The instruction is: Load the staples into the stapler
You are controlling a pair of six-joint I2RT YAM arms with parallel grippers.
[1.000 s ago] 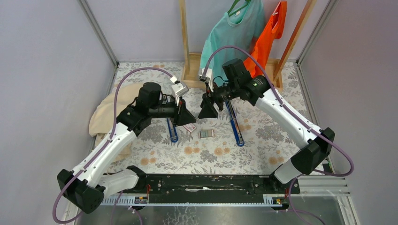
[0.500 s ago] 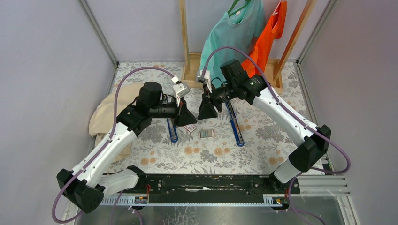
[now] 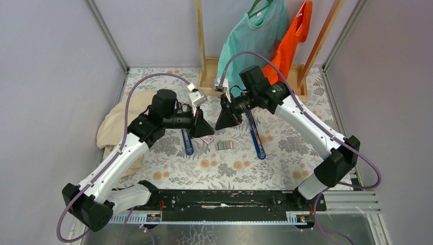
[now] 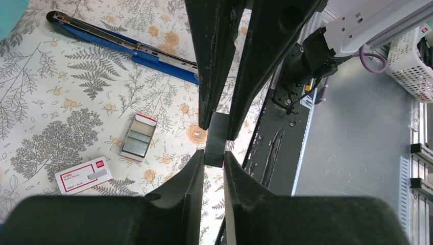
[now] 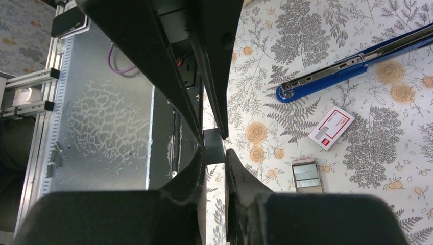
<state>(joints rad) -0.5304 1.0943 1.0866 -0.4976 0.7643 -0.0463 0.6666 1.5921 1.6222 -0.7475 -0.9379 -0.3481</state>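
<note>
**Loading not yet done.** We see the left gripper (image 4: 213, 157) and the right gripper (image 5: 215, 152) meeting tip to tip in the air above the middle of the tabletop (image 3: 286, 168). Each has its jaws closed on an opposite end of one small dark block (image 4: 217, 138). We cannot tell what this block is. We judge that it may be a strip of staples seen in shadow.

The staples (image 3: 224, 145) lie as a silvery-grey block in a shallow red-edged tray near the middle of the tabletop. They are apart from both grippers and lie between two long blue staplers. The left stapler (image 3: 187, 143) and the right stapler (image 3: 254, 133) both lie flat, running from the far edge toward the near edge. Neither is held. We cannot read whether either magazine stands open.

We judge that the whole insertion remains. A strip must be carried to one stapler, seated in its channel, and the stapler closed.

A white-and-red box (image 3: 206, 139) lies just beside the near end of the left stapler. A beige cloth (image 3: 110, 127) is heaped at the left edge. A wooden rack (image 3: 204, 51) at the far edge carries a teal shirt (image 3: 255, 35) and an orange garment (image 3: 293, 35).

The box and the tray lie close beneath the joined grippers. The two arms crowd each other over the middle of the tabletop, so we expect little room to turn there.
</note>
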